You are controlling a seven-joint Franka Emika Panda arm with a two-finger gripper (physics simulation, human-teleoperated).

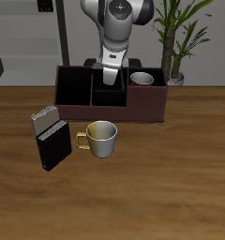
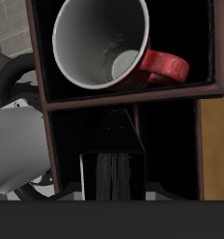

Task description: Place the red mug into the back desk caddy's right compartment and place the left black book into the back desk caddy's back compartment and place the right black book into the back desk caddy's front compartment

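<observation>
Fingers [image 2: 91,177]: pressed onto a thin black slab, which you can take to be the left black book [image 2: 115,140]. The dark-on-dark contact leaves the pinch itself a judgement.
Gripper [image 1: 109,82]: hangs in the middle of the back desk caddy [image 1: 157,105], with the book's lower end already between the walls.
Clock convention: exterior view, 12 o'clock toward the robot's base.
Done: the red mug [image 2: 100,47] stands upright in its compartment at 3 o'clock from your gripper, its handle toward the caddy's outer wall.
In hand: the left black book, lowered but not shown to be released.
Left to do: the right black book [image 1: 53,147] is still on the table at 8 o'clock from the cream mug [image 1: 100,138], well apart from the caddy.
Not yours: the grey book [image 1: 46,119], just beside the right black book at its 12 o'clock, and the cream mug.
Visible: in the exterior view the divider shows just in front of the gripper, so you can tell that the book hangs over the back compartment.
Hard to read: the book's lower edge and the compartment floor merge in shadow, so whether it is seated is unclear.
</observation>
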